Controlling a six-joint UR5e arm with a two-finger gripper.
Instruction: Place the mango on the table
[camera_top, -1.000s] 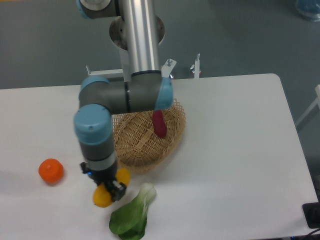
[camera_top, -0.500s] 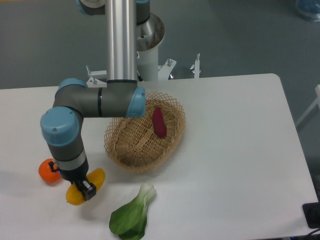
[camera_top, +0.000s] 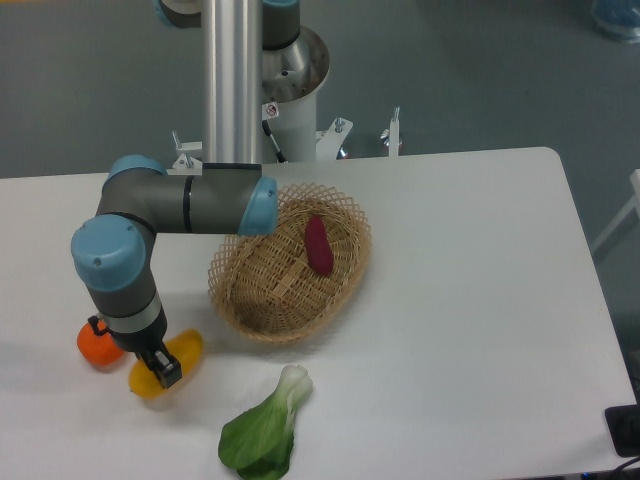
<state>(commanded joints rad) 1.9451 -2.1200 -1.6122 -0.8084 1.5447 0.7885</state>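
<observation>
Gripper (camera_top: 163, 370) apparently clasps the mango (camera_top: 167, 364), its middle hidden, beside a half-hidden orange (camera_top: 93, 343).

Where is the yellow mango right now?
The mango is low on the left of the camera view, at the table, under the gripper. The orange sits just left of it; the basket is up to its right.

The arm (camera_top: 222, 90) is a shiny silver tube with dark grey joint housings capped in light blue. Its round silver base (camera_top: 296, 60) sits on a white pedestal bearing a small red-and-white sticker, a black cable running down beside it. The wrist ends in a small black claw (camera_top: 160, 368) with an orange trace at its side.
</observation>
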